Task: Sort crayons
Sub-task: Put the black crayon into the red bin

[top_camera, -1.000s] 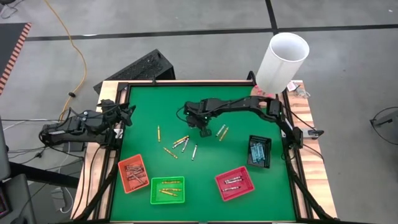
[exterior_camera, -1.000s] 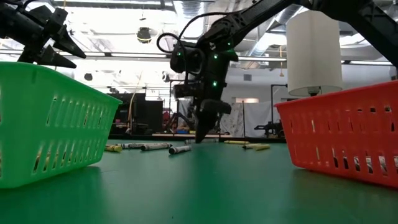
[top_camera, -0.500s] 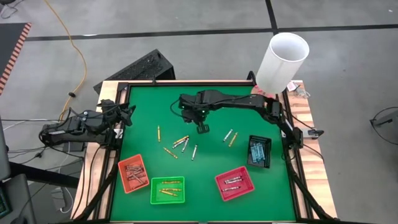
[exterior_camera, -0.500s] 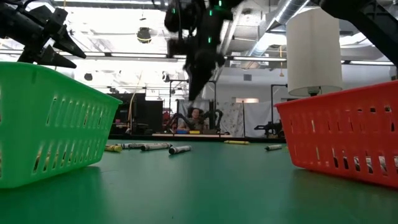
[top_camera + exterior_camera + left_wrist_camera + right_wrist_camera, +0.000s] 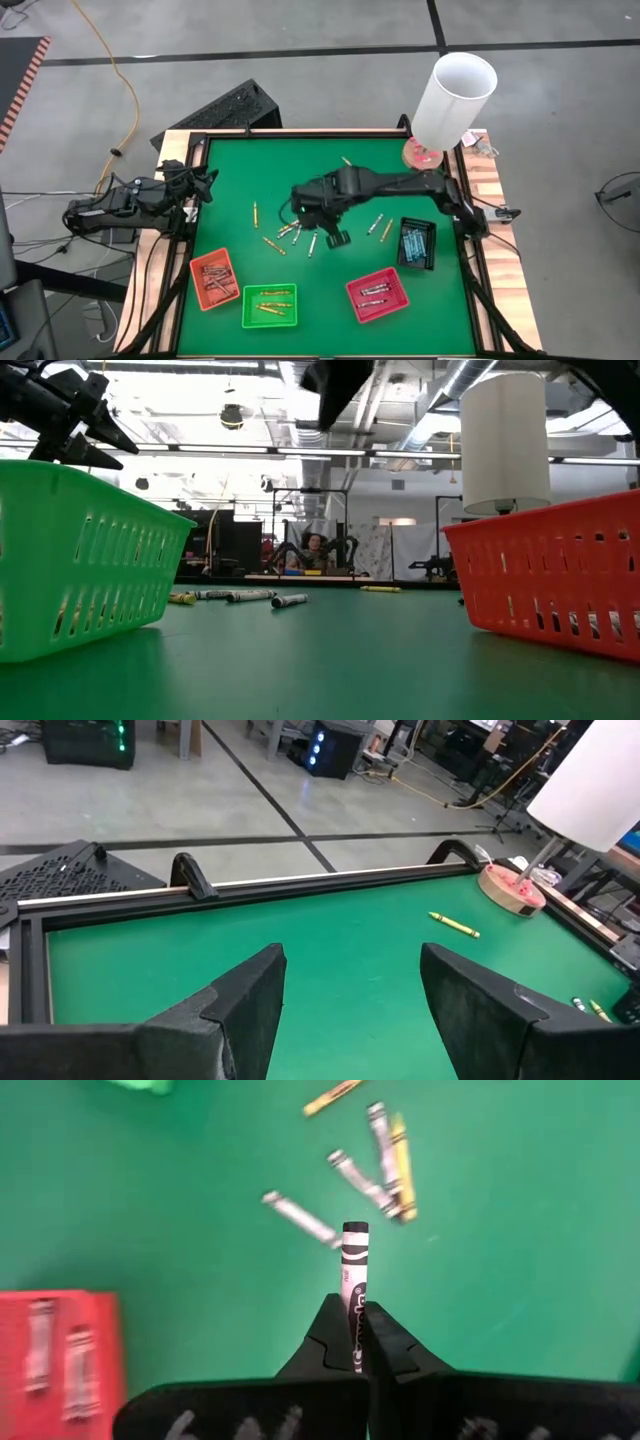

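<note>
Now R arm's fingers (image 5: 354, 1342) pinch grey crayon (image 5: 354, 1275), long axis in line w/ them, tip outward; L fingers (image 5: 350, 1010) wide.

Both arms (image 5: 395, 184) were dark and jointed, ending in black wedge-shaped fingers (image 5: 237, 1012), with thin black cables (image 5: 287, 210) looped alongside.

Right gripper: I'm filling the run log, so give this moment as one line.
right gripper: shut on silvery grey crayon | above green table, near red plastic tray | left gripper: open, waiting at table's edge

Grey concrete floor (image 5: 300, 60) crossed by dark lines (image 5: 300, 52); an orange cable (image 5: 112, 60); beyond, perhaps a workshop.
</note>
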`<move>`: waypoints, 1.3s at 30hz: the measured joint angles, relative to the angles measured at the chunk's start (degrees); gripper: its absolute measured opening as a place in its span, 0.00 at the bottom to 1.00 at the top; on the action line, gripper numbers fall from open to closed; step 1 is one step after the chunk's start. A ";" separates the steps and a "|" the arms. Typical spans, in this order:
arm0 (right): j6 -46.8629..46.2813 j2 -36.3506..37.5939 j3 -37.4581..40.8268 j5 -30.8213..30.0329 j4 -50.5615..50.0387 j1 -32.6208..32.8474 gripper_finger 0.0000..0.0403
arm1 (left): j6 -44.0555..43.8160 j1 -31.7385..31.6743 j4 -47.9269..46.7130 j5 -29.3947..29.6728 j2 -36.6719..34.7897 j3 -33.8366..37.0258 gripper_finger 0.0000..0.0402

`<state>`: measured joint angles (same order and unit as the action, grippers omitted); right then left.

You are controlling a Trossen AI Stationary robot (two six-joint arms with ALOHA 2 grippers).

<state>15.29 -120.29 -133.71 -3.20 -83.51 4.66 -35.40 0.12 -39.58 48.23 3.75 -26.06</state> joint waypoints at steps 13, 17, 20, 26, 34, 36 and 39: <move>-23.91 0.37 0.00 -0.20 -6.44 16.63 0.00 | 0.00 0.00 0.00 -0.02 -0.02 0.00 0.56; -32.11 0.37 0.00 -0.22 -6.48 21.14 0.00 | 0.00 0.00 0.01 0.00 -0.02 0.00 0.56; -36.78 0.37 0.00 -0.62 -6.48 24.00 0.00 | 0.00 0.00 -0.01 -0.02 -0.02 0.00 0.56; -44.45 0.37 0.00 -4.27 -6.48 27.99 0.00 | 0.00 0.00 -0.01 -0.02 -0.02 0.00 0.56; -46.98 2.42 11.12 -4.56 -6.51 30.28 0.00 | 0.00 0.00 -0.01 0.11 -0.02 0.00 0.56; -47.56 4.56 17.24 -4.42 -6.51 30.42 0.00 | 0.00 0.00 -0.01 0.11 -0.02 0.00 0.56; -49.94 8.87 26.36 -4.22 -5.34 30.65 0.00 | 0.00 0.00 0.01 0.13 -0.02 0.00 0.56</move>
<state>-34.65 -111.42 -107.35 -7.42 -88.86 35.31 -35.40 0.12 -39.57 48.36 3.73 -26.06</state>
